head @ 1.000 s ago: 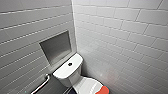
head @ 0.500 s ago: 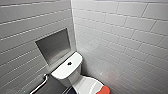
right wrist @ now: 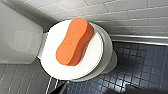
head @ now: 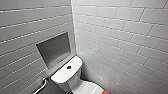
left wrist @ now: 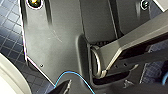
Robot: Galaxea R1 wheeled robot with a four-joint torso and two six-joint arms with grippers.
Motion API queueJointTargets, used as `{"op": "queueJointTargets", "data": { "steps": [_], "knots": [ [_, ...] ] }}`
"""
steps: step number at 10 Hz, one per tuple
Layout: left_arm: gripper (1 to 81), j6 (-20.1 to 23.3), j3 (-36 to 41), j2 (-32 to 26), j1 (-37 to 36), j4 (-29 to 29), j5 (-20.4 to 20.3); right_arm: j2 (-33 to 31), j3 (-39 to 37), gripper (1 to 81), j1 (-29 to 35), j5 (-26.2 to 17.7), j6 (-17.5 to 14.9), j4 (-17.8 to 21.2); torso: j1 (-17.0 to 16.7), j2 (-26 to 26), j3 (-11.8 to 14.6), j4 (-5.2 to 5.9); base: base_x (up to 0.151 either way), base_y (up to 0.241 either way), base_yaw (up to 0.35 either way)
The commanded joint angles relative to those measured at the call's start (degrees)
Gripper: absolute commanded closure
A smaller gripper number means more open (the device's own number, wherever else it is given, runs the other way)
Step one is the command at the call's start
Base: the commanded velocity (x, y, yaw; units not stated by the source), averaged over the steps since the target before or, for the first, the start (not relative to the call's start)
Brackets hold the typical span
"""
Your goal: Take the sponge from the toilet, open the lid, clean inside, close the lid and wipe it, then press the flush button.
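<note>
Seen from the right wrist: the sponge (right wrist: 75,42), a porous orange block pinched at the waist like a peanut, lying lengthwise on the shut lid (right wrist: 51,63), glossy white and oval, beside small dark-blue square floor tiles (right wrist: 140,65). From the head, catches just a corner of that orange at the lower edge, yet gives the flush button (head: 69,67), dark and round, centred on the flat tank top of the toilet (head: 62,77), with grey brick-laid wall tiles (head: 120,37), a square recessed niche (head: 53,48) and a metal rail (head: 41,85). From the left wrist, adds a thin blue cable (left wrist: 72,75) curving across the robot's matte dark plate. Cannot tell whether the left claw (left wrist: 95,87) or the right claw (right wrist: 96,90) is clenched or released.
</note>
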Motion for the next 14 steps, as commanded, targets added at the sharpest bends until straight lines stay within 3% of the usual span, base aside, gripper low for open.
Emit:
{"op": "queueJointTargets", "data": {
  "steps": [1, 3, 7, 8, 12, 13, 14],
  "knots": [
    [1.0, 0.13, 0.29, 0.02, -0.23, -0.37, 3.88, -0.61, -1.03, 1.0, 2.81, -1.82, 0.33, 0.25, 3.52, -5.47, -5.32, 0.0, 0.0, 0.0, 0.0],
    [1.0, 0.13, 0.29, -0.07, -0.23, -0.37, 3.88, -0.34, -1.74, 1.0, 3.07, -1.82, 0.33, 0.43, 5.46, -8.75, -7.15, 0.0, 0.0, 0.0, 0.0],
    [1.0, 0.13, 0.2, 0.01, -0.14, -0.37, 3.88, -0.87, -1.56, 1.0, 4.13, -1.91, 0.33, 1.13, 10.69, -16.99, -14.84, 0.0, 0.0, 0.0, 0.0],
    [1.0, 0.04, 0.2, 0.02, -0.05, -0.37, 3.88, -1.04, -1.73, 1.0, 4.48, -1.91, 0.33, 1.31, 12.02, -19.06, -11.43, 0.0, 0.0, 0.0, 0.0],
    [1.0, 0.13, 0.2, -0.07, 0.21, -0.37, 3.79, 0.1, -1.74, 1.0, 6.68, -2.7, 0.33, 1.04, 16.59, -26.24, -13.84, 0.0, 0.0, 0.0, 0.0],
    [1.0, 0.13, 0.2, 0.02, 0.21, -0.37, 3.79, 0.27, -1.74, 1.0, 6.94, -2.79, 0.33, 1.04, 17.95, -28.4, -17.81, 0.0, 0.0, 0.0, 0.0],
    [1.0, 0.13, 0.2, 0.11, 0.21, -0.37, 3.79, 0.19, -1.74, 1.0, 7.12, -2.79, 0.33, 1.13, 19.06, -30.3, -19.43, 0.0, 0.0, 0.0, 0.0]
  ]
}}
